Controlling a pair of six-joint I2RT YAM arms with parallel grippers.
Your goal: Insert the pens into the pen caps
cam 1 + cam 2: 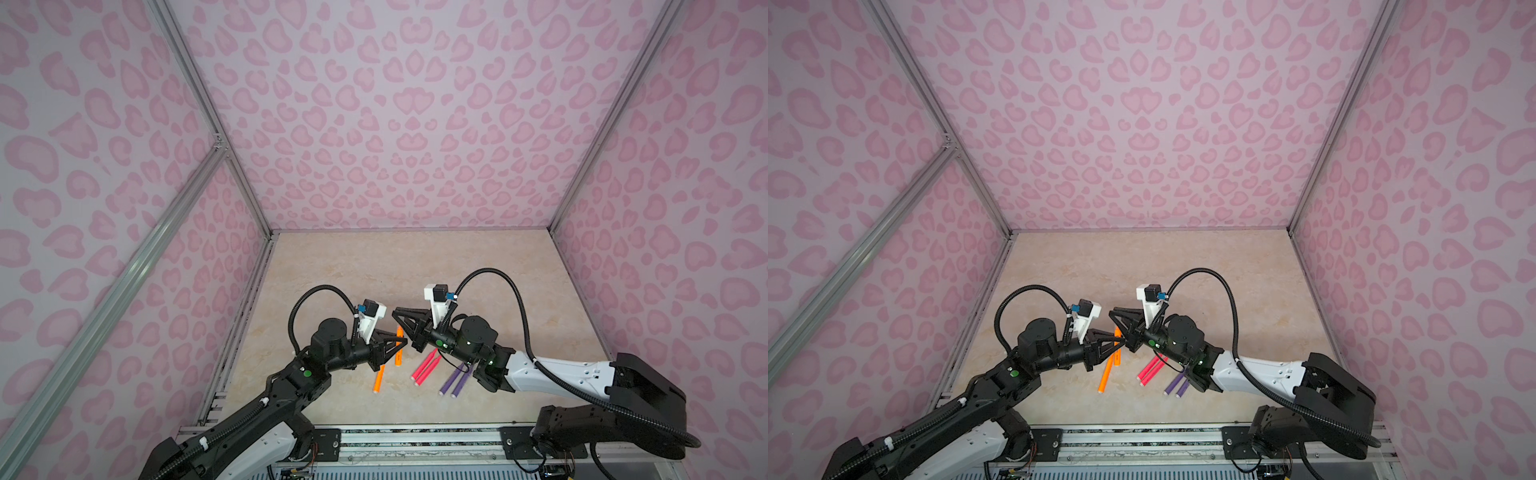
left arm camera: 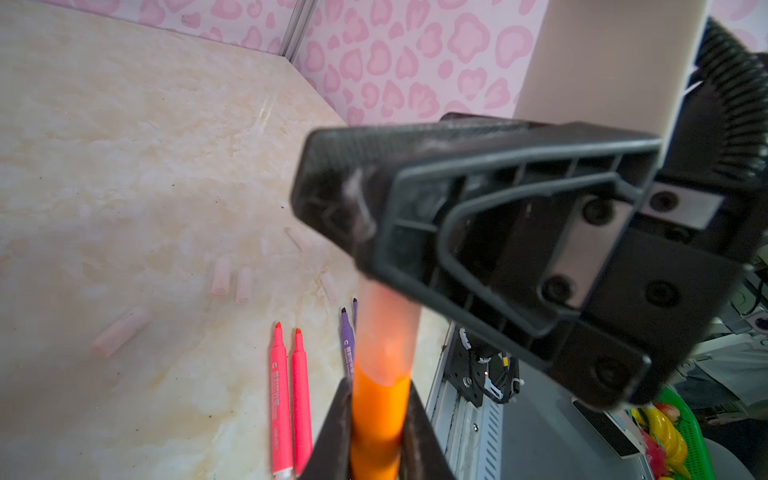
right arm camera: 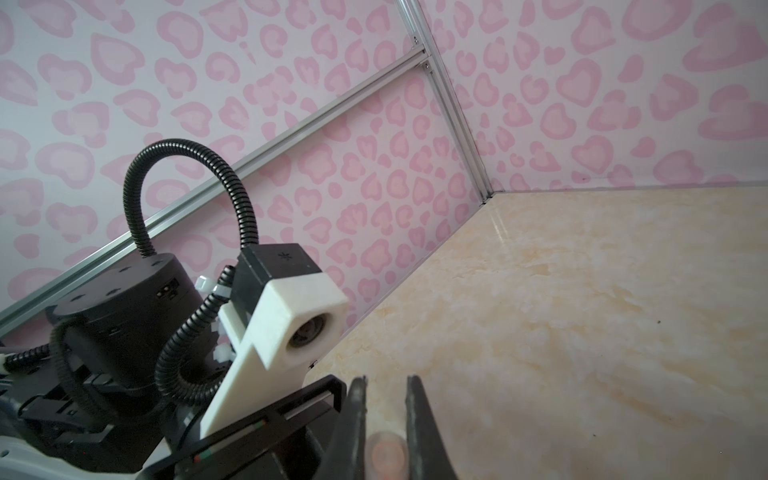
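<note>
Where both arms lean in over the beige marbled surface (image 1: pixel 415 266), their hands meet tip to tip near its front half. The left hand (image 1: pixel 402 342) is clamped on an orange pen (image 2: pixel 378 415), held above the surface. The right hand (image 1: pixel 395 311) is clamped on a clear cap (image 2: pixel 386 332), which sits over that pen's tip; the left wrist view shows orange glowing through the plastic. Beneath the hands the second orange pen (image 1: pixel 379 380) lies flat. To its right lie two pink-red pens (image 1: pixel 426 368) side by side, then two purple pens (image 1: pixel 455 380) partly under the right arm. Past the pens' tips, five loose caps (image 2: pixel 220 276) lie scattered, faint against the beige.
</note>
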